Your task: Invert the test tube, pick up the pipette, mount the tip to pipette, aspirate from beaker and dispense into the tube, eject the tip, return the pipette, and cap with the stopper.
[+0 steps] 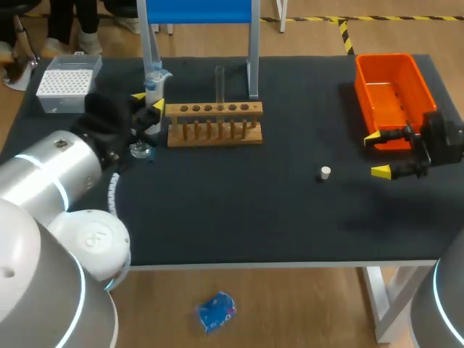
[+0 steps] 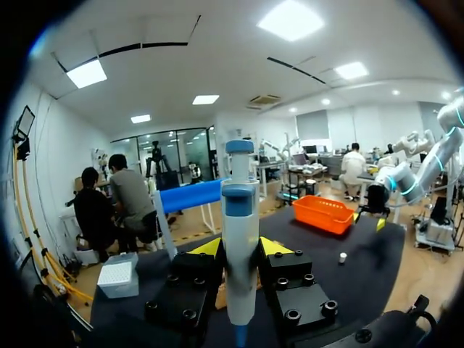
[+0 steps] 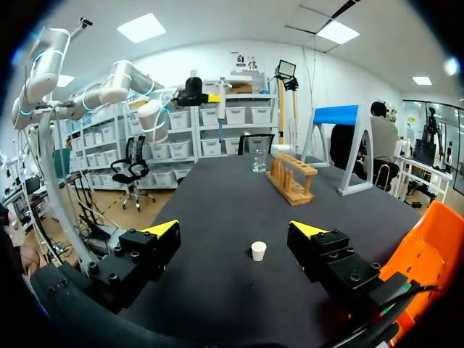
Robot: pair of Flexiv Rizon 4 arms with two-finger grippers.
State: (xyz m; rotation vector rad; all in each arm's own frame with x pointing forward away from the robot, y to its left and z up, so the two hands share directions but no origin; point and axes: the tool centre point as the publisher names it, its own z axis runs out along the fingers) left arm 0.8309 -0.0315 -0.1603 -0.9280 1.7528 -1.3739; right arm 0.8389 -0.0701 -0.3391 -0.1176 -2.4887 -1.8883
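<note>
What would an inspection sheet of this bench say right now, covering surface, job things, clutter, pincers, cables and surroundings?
Surface: black table, matte.
Job's things: test tube upright in the wooden rack; beaker left of the rack; white stopper alone on the table; tip box at the far left corner; orange bin at the far right; blue stand behind the rack.
Clutter: nothing seen.
Pincers: left pincer shut on the pipette; right pincer open, beside the bin, stopper ahead of it.
Cables: nothing seen on the table.
Surroundings: nothing seen reaching over the table.
</note>
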